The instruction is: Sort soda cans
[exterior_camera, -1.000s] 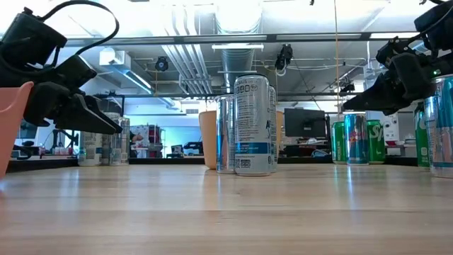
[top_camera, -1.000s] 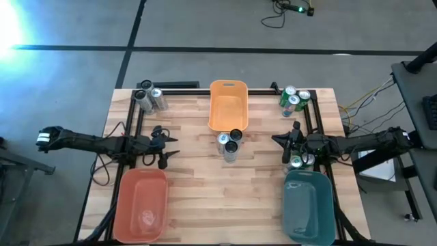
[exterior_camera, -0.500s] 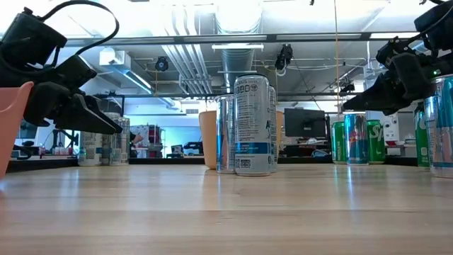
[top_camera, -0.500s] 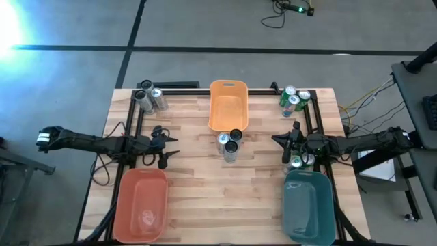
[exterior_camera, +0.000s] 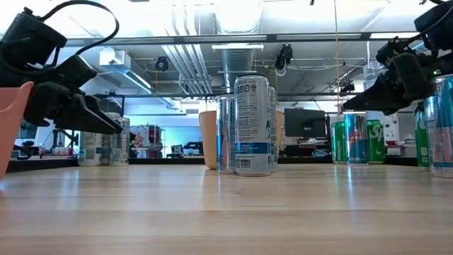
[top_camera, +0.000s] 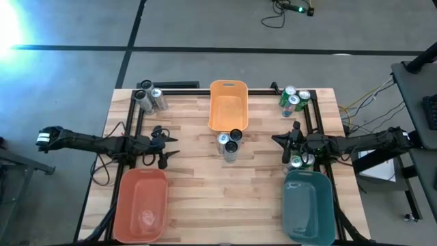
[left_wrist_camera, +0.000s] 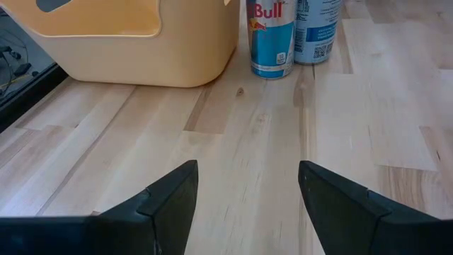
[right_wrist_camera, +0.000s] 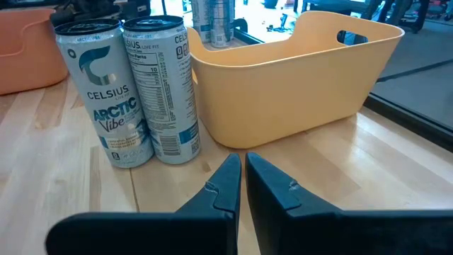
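Note:
Three blue-and-silver soda cans (top_camera: 230, 144) stand upright together at mid-table, just in front of the orange bin (top_camera: 228, 104). Dark grey cans (top_camera: 149, 98) stand at the far left corner and green cans (top_camera: 293, 99) at the far right corner. Two more cans stand by the teal bin's far rim. My left gripper (top_camera: 169, 146) hovers open left of the centre cans, pointing toward them (left_wrist_camera: 270, 35). My right gripper (right_wrist_camera: 241, 164) is shut, right of the centre cans (right_wrist_camera: 117, 92), with nothing between its fingers.
A red bin (top_camera: 142, 201) sits near left and a teal bin (top_camera: 308, 203) near right. Black rails (top_camera: 130, 123) run along both table sides. Bare wood lies between the two grippers and in front of the centre cans.

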